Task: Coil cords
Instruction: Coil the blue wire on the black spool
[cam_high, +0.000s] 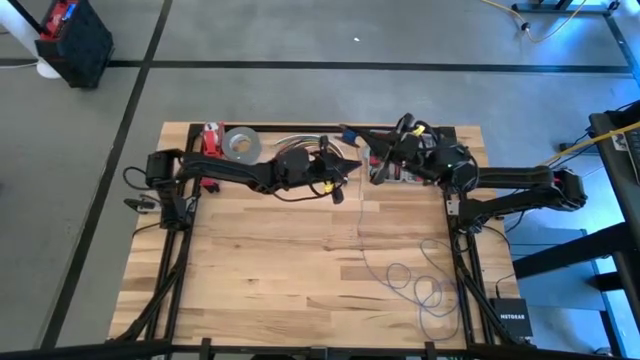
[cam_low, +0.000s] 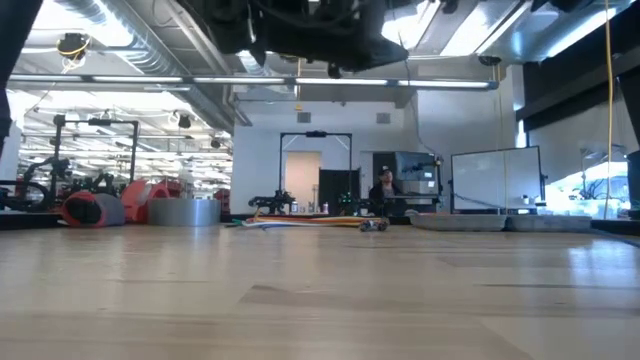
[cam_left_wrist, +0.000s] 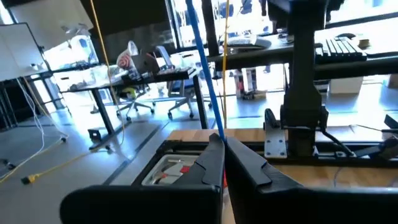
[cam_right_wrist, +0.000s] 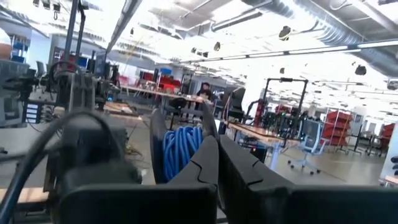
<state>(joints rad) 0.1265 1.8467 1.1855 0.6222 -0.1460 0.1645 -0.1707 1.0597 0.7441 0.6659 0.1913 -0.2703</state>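
1. From above, the pale butcher-block wooden table (cam_high: 270, 260) carries both dark arms, stretched toward each other near its far edge. The left gripper (cam_high: 352, 166) points right, with its fingers pressed together on a thin cord. The right gripper (cam_high: 376, 172) points left, just beside it, with its jaws also closed. The thin bluish-grey cord (cam_high: 425, 285) runs down the table from the two grippers and ends in loose loops near the right front corner. A grey roll of duct tape (cam_high: 241, 144) lies at the far edge, next to a small red-and-white object (cam_high: 211, 134). An open tool case (cam_high: 405, 165) sits under the right arm. A black box with red contents (cam_high: 72, 36) stands on the floor at upper left.

2. At table height, the dark arms hang at the top of the frame. The tape roll (cam_low: 185, 211) and some red items (cam_low: 92, 208) sit at the far left. A flat bundle of orange, yellow and white cables (cam_low: 300, 222) lies mid-table. A person (cam_low: 384, 190) sits far behind.

3. In the left wrist view, the left gripper (cam_left_wrist: 222, 142) has its two dark fingers meeting at the tips, with a blue line (cam_left_wrist: 202, 59) rising from between them.

4. In the right wrist view, the right gripper (cam_right_wrist: 210, 140) has its fingers closed together. A blue cable (cam_right_wrist: 180, 148) is coiled on a dark spool held at their tips.
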